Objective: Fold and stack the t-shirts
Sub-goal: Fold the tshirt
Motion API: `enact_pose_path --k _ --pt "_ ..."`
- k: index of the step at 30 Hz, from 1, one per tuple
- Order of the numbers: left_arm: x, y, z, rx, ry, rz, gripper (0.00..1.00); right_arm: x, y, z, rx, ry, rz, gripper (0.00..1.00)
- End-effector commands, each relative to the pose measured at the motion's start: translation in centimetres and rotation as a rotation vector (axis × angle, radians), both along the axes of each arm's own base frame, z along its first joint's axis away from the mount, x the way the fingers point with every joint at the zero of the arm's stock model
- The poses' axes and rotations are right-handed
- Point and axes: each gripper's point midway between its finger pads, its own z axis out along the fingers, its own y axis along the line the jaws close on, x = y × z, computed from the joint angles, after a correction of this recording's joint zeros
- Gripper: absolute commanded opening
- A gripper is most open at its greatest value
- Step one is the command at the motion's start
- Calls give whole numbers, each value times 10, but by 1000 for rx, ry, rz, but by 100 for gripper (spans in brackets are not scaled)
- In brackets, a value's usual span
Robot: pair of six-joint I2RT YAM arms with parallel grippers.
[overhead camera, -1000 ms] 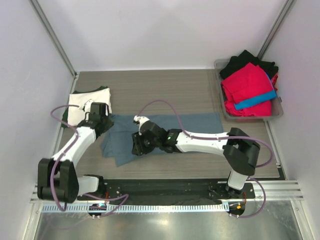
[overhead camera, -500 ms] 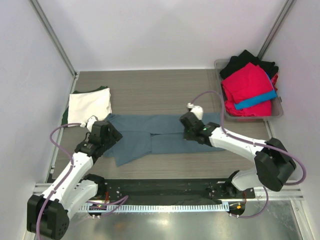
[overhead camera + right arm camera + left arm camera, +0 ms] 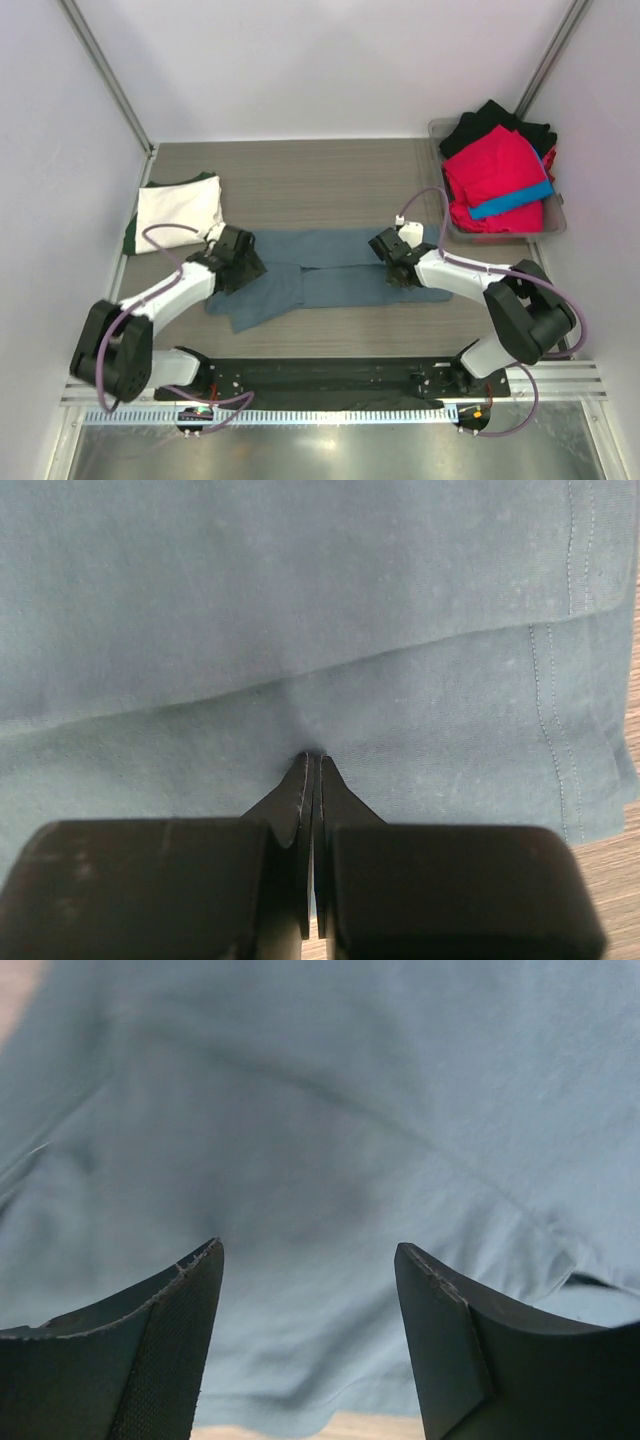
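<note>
On table (image 3: 300,180), one blue-grey pair of trousers (image 3: 330,262) (two-shirt stack (image 3: 178,208) nearby)

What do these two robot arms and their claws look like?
The left arm and right arm are slim white links with chunky black joints. A purple cable loops along each arm. The left gripper and right gripper each have two dark, wedge-shaped fingers that taper to thin tips, with finely textured inner pads.
</note>
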Motion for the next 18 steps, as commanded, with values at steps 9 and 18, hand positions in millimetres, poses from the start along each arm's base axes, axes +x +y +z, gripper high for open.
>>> enact_pose_path --k 9,18 --pt "49 -24 -35 85 120 -16 66 -50 8 -22 2 126 41 1" --pt "112 -71 -50 116 155 -158 63 -122 121 -22 168 119 322 1"
